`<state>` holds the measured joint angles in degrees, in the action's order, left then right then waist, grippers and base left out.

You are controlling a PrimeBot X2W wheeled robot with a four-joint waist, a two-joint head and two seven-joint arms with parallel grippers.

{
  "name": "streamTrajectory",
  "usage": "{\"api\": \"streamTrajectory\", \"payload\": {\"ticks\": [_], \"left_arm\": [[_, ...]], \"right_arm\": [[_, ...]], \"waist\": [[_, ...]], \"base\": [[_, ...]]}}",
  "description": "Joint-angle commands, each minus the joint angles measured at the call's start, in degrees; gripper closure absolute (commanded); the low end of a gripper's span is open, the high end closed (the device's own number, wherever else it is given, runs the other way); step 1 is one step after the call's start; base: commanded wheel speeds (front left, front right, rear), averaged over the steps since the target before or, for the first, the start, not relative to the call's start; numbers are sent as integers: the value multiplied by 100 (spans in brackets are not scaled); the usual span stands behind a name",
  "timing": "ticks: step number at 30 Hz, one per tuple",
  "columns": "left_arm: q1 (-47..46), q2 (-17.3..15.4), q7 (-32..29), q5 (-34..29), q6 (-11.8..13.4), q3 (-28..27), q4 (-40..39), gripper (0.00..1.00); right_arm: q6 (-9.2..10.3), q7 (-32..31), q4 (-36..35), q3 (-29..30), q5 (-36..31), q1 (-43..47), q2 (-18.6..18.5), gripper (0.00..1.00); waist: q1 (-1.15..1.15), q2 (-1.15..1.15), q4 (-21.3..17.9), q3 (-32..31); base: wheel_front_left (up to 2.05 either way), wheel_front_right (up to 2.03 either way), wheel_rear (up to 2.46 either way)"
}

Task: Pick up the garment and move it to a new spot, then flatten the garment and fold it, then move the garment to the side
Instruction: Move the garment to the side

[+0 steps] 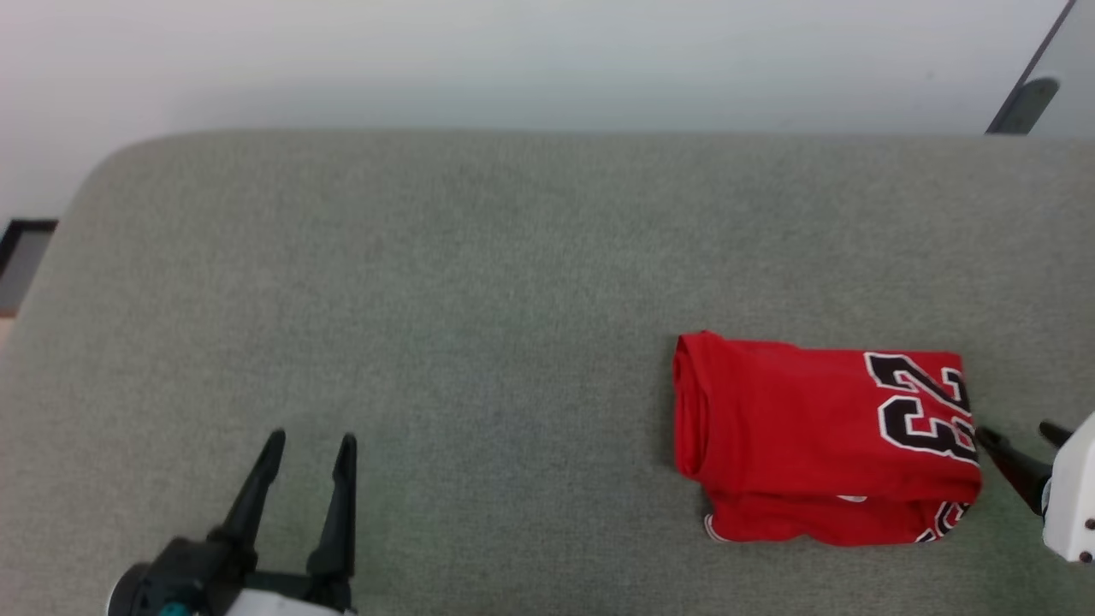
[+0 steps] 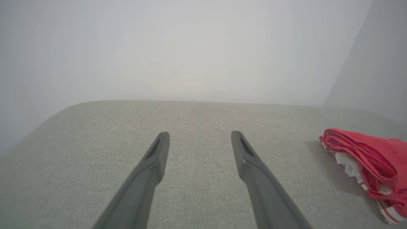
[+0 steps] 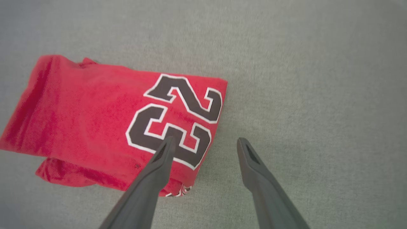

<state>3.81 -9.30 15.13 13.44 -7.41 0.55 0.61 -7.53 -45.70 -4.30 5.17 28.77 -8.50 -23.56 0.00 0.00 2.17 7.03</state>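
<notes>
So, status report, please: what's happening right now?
Left gripper open, idle. Right gripper open by the garment, folded on grey surface. Nothing in the way.

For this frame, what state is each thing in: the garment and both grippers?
garment: folded into a compact rectangle, number print on top, lying on the grey padded surface, not gripped.
left gripper: open, empty, well apart from the garment.
right gripper: open, empty, at the garment's numbered edge; cannot tell whether it touches.
</notes>
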Motion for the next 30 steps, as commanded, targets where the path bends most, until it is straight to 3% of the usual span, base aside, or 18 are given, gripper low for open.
{"api": "streamTrajectory", "payload": {"ticks": [1, 5, 10, 19, 20, 21, 22, 23, 30], "left_arm": [[-175, -25, -4, 28, -10, 36, 24, 0], [-436, -63, -4, 128, -11, 145, 71, 0], [-704, -146, -4, 232, -10, 246, 105, 0], [-936, -293, -4, 372, -11, 273, -36, 0], [-965, -322, -4, 374, -11, 279, -61, 0], [-991, -352, -4, 396, -11, 300, -78, 0], [-1002, -384, -4, 404, -11, 299, -93, 0], [-1017, -419, -4, 421, -11, 294, -117, 0], [-1079, -630, -4, 403, -11, 271, -276, 0]], "right_arm": [[10, -494, 89, 44, 134, -193, -8, 0], [10, -1283, 276, 161, -25, -515, 88, 0], [10, -1687, 478, 263, -362, -766, 460, 0], [10, -1416, 814, 27, -683, -756, 923, 0], [10, -1330, 867, 30, -685, -786, 962, 11], [10, -1229, 900, 6, -689, -822, 978, 68], [10, -1131, 936, -15, -678, -868, 1003, 92], [10, -1045, 972, -30, -662, -910, 1031, 100], [12, -511, 1129, 24, -604, -1157, 1078, 100]], "waist": [[0, 0, 104, 329], [0, 0, 164, 635], [0, 0, 246, 955], [0, 0, 124, 1293], [0, 0, 87, 1320], [0, 0, 53, 1345], [0, 0, 12, 1371], [0, 0, -32, 1396], [0, 0, -340, 1530]], "base": [[0, 0, 0], [0, 0, 0], [0, 0, 0], [0, 0, 0], [0, 0, 0], [0, 0, 0], [0, 0, 0], [0, 0, 0], [0, 0, 0]]}}
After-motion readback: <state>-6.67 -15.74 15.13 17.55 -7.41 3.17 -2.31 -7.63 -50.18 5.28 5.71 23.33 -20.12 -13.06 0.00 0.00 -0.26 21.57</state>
